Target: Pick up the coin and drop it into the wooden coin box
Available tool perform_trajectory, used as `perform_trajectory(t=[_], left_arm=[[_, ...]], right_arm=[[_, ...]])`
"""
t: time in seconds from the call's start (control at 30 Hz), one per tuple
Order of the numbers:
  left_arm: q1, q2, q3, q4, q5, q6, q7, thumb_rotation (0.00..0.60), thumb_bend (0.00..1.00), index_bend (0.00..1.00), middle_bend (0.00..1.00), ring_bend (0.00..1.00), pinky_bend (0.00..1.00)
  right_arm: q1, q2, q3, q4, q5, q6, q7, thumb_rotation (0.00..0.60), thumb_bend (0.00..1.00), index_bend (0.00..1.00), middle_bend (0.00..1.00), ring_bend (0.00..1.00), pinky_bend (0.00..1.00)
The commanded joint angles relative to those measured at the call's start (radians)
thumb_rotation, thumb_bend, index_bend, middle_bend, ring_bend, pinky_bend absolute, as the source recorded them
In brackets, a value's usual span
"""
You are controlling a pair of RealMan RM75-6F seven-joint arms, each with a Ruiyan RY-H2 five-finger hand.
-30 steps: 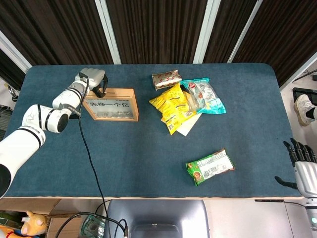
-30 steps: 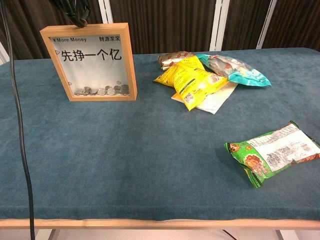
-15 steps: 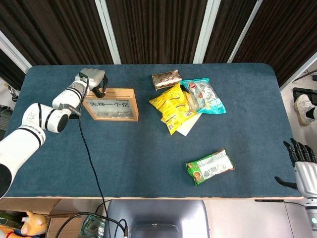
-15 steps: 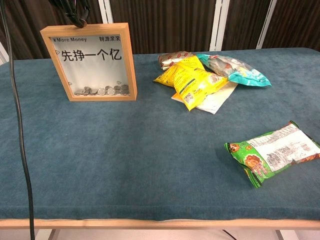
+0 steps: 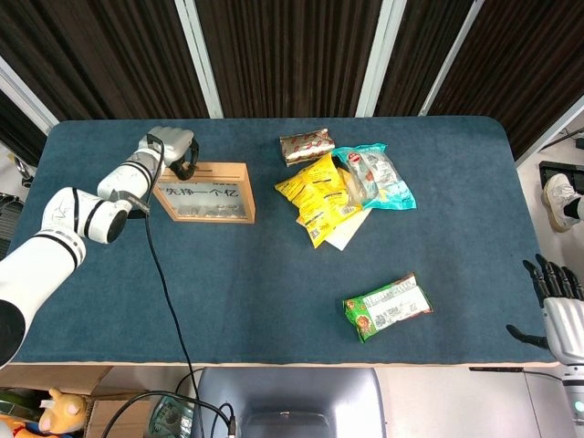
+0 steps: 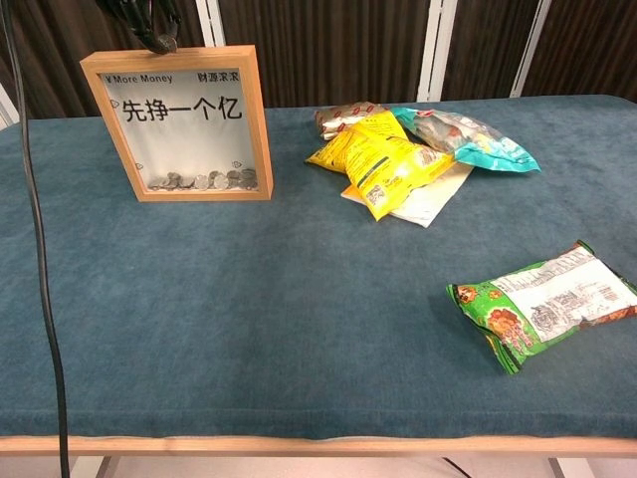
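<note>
The wooden coin box [image 5: 205, 192] stands upright at the table's back left, its glass front showing printed characters and several coins [image 6: 204, 181] lying at the bottom. My left hand [image 5: 172, 149] hovers at the box's top left corner, fingers curled down toward the top edge. In the chest view only its dark fingertips [image 6: 151, 28] show, just above the coin box [image 6: 179, 124]. No coin is visible in the fingers, which hide anything they may pinch. My right hand [image 5: 558, 306] hangs off the table's front right corner with its fingers spread and nothing in it.
A pile of snack bags lies at the back centre: a yellow bag [image 5: 318, 196], a teal bag [image 5: 374, 175] and a brown pack [image 5: 307, 145]. A green bag [image 5: 387, 307] lies at the front right. A black cable [image 5: 164, 301] trails from the left arm across the table's front.
My left hand's fingertips have shifted very slightly above the box's top edge. Nothing else has moved.
</note>
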Motion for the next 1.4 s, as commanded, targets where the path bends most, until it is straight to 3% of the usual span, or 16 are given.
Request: perform_trajectory(t=[0.03, 0.43, 0.7, 1.2, 1.23, 1.3, 1.37, 1.4], left_arm=[[0.000, -0.001, 0.001, 0.002, 0.007, -0.001, -0.009, 0.600, 0.67, 0.54, 1.00, 1.00, 1.00], [0.000, 0.012, -0.001, -0.014, 0.036, 0.004, -0.038, 0.600, 0.62, 0.48, 1.00, 1.00, 1.00], [-0.001, 0.024, -0.003, -0.032, 0.045, 0.012, -0.053, 0.600, 0.47, 0.40, 1.00, 1.00, 1.00], [0.012, 0.075, -0.027, -0.104, 0.040, 0.074, -0.072, 0.600, 0.44, 0.31, 1.00, 0.99, 1.00], [0.020, 0.087, -0.038, -0.124, 0.039, 0.099, -0.074, 0.600, 0.43, 0.30, 0.98, 0.97, 1.00], [0.051, 0.130, -0.075, -0.199, 0.048, 0.193, -0.073, 0.600, 0.43, 0.25, 0.85, 0.88, 1.00], [0.106, 0.190, -0.122, -0.314, 0.077, 0.346, -0.069, 0.600, 0.43, 0.18, 0.64, 0.69, 0.97], [0.136, 0.218, -0.143, -0.372, 0.097, 0.419, -0.071, 0.600, 0.43, 0.15, 0.55, 0.59, 0.90]], right_arm=[[0.000, 0.000, 0.001, 0.000, 0.001, 0.000, 0.001, 0.600, 0.17, 0.00, 0.00, 0.00, 0.00], [-0.001, 0.002, 0.001, -0.001, 0.002, 0.001, 0.002, 0.600, 0.17, 0.00, 0.00, 0.00, 0.00], [-0.001, 0.002, 0.000, -0.002, 0.000, 0.002, 0.001, 0.600, 0.17, 0.00, 0.00, 0.00, 0.00], [-0.003, 0.005, -0.001, -0.006, -0.004, 0.005, 0.001, 0.600, 0.17, 0.00, 0.00, 0.00, 0.00], [-0.003, 0.005, -0.001, -0.007, -0.006, 0.005, 0.002, 0.600, 0.17, 0.00, 0.00, 0.00, 0.00], [-0.003, 0.006, -0.003, -0.008, -0.011, 0.006, 0.005, 0.600, 0.17, 0.00, 0.00, 0.00, 0.00], [-0.003, 0.008, -0.006, -0.009, -0.018, 0.005, 0.011, 0.600, 0.17, 0.00, 0.00, 0.00, 0.00], [-0.003, 0.009, -0.008, -0.010, -0.022, 0.006, 0.012, 0.600, 0.17, 0.00, 0.00, 0.00, 0.00]])
